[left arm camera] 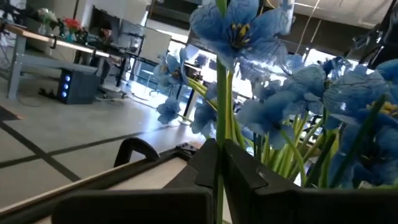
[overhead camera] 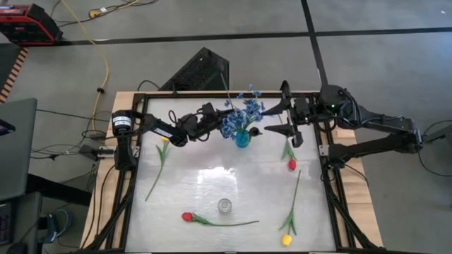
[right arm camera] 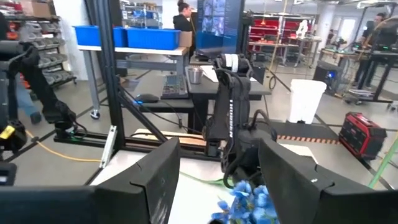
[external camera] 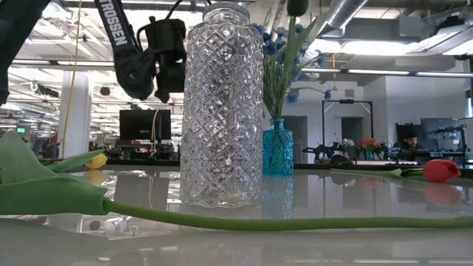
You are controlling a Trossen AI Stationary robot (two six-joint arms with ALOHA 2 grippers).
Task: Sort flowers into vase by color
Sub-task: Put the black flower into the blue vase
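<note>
My left gripper [overhead camera: 214, 120] is up near the table's far edge, just left of the teal glass vase [overhead camera: 242, 139], and is shut on a flower [left arm camera: 239, 28]. A bunch of blue flowers [overhead camera: 244, 113] stands in that vase [external camera: 277, 151]. My right gripper [overhead camera: 288, 114] hangs open just right of the vase, touching nothing; its wrist view shows the blue blossoms [right arm camera: 245, 199] ahead of its fingers. On the table lie a yellow tulip [overhead camera: 164, 141], a red tulip [overhead camera: 187, 216], another yellow tulip [overhead camera: 286, 240] and another red tulip [overhead camera: 292, 164]. My left gripper pinches the flower's green stem [left arm camera: 219, 134] between its two fingers, some way below the blossom. The fingers come level from the table's left and lie across the stem. The stem stands roughly upright in the hold, blossom above; its lower end is hidden behind the fingers.
A clear cut-glass vase [overhead camera: 224, 205] stands upright near the table's near edge, large in the low view [external camera: 222, 111]. The red tulip's stem [external camera: 295, 220] lies in front of it. Black frame rails [overhead camera: 131, 176] run along the table's sides.
</note>
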